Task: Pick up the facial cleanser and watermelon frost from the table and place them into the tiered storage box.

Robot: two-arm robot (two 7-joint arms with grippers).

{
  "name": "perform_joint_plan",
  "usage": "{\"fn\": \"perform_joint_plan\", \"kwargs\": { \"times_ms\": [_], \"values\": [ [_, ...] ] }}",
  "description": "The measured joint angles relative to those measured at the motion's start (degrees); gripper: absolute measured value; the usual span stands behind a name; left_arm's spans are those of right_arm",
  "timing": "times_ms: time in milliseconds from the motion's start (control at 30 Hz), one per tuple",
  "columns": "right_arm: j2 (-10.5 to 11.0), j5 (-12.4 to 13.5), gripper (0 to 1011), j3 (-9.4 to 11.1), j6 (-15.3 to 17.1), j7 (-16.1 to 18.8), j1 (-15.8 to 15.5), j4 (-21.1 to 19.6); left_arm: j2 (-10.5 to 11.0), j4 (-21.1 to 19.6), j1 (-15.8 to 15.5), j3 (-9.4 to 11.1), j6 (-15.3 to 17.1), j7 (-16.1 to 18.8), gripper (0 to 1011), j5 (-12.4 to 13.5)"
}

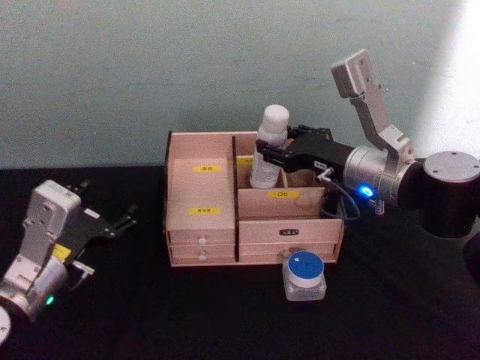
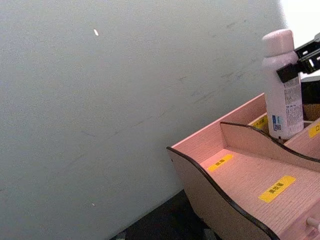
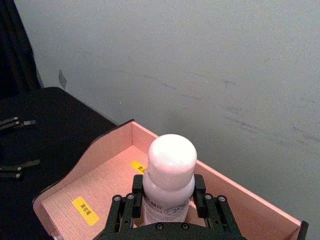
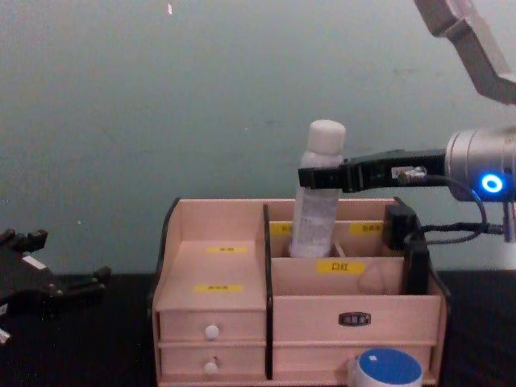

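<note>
We see the right gripper (image 1: 268, 155) fingers pinching the facial cleanser (image 1: 264, 176) inside the tiered storage box (image 1: 196, 199) (left gripper (image 1: 109, 204) fingers are spread).

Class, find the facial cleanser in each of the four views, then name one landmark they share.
Head view: facial cleanser right of centre, held by the right gripper.
Left wrist view: facial cleanser at far right.
Right wrist view: facial cleanser at bottom centre.
Chest view: facial cleanser at centre.
Shared landmark: tiered storage box.
</note>
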Motion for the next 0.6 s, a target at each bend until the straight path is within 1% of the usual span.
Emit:
{"fn": "perform_joint_plan", "kwargs": {
  "times_ms": [600],
  "values": [
    [-1.57, -1.59, 599, -0.11, -0.36, 0.32, 0.14, 3.81, 0.0, 0.0, 0.0, 0.0, 0.0, 0.0, 1001, 0.0]
  ]
}}
